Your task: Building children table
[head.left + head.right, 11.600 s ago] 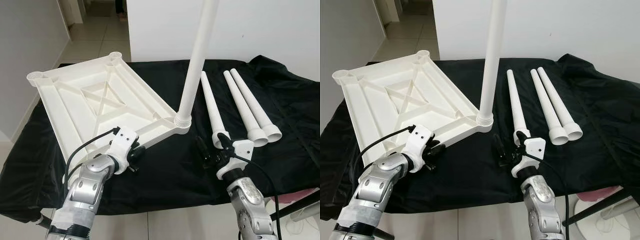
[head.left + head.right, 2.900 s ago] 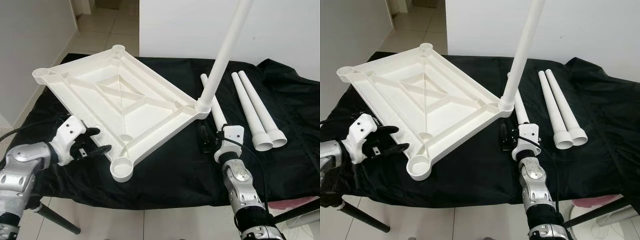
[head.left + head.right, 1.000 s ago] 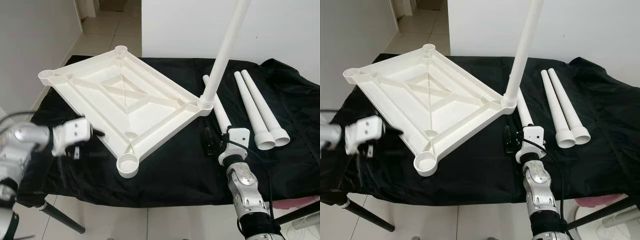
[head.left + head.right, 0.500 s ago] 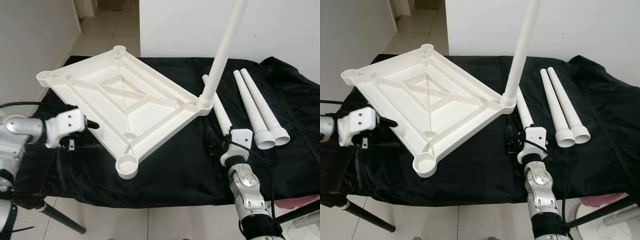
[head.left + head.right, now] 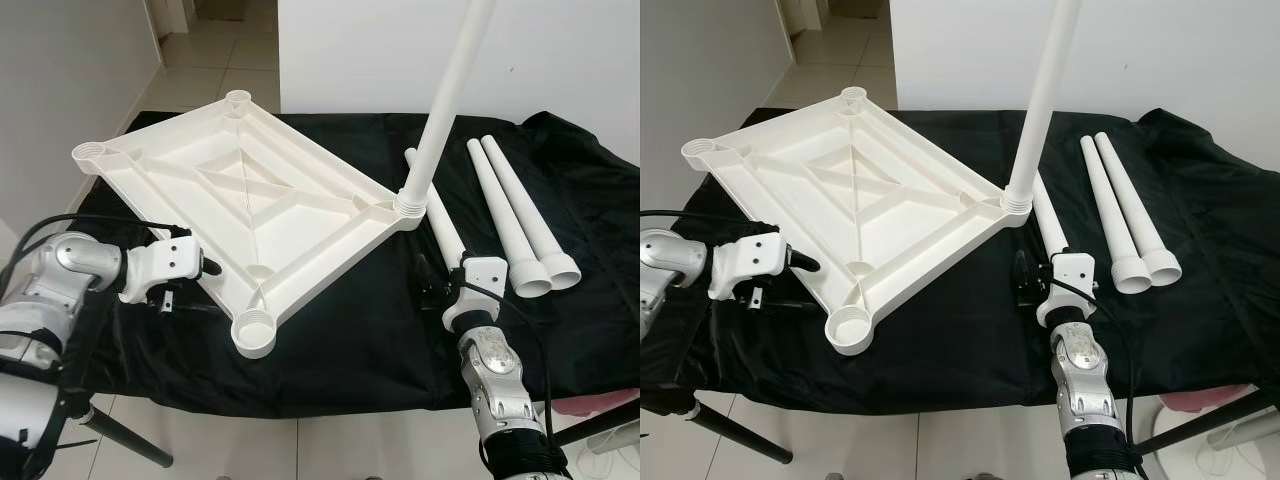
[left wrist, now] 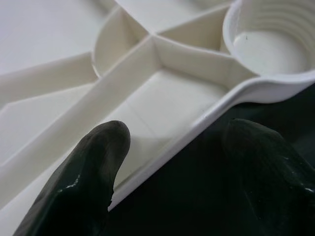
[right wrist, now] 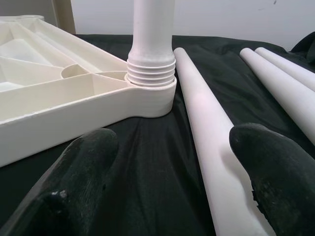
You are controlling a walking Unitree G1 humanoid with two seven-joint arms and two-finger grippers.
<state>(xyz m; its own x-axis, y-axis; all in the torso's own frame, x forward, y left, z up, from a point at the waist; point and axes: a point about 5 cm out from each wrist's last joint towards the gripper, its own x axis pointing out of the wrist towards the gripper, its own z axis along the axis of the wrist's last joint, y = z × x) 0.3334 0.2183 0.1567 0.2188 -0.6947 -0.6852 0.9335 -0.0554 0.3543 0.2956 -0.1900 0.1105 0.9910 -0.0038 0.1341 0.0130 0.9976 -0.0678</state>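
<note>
White moulded-plastic child's tabletop [image 5: 240,200], ribbed underside up on the black-draped surface [image 5: 330,330], one white tapered plastic leg [image 5: 452,95] upright in its right corner socket; probably light, stiff, smooth, best held by the rim. Left claw [image 6: 170,147] spread astride the near rim beside an empty socket [image 6: 270,44], gripping nothing. Right claw [image 7: 170,162] likewise spread and empty, around the nearest loose leg [image 7: 206,132]; two more white legs [image 5: 520,215] lie beside.

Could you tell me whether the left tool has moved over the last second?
Yes. The left tool has closed in on the tabletop's rim, fingers now straddling it.

Tabletop [image 5: 240,190] smooth white plastic; cloth [image 5: 340,330] matt black.
</note>
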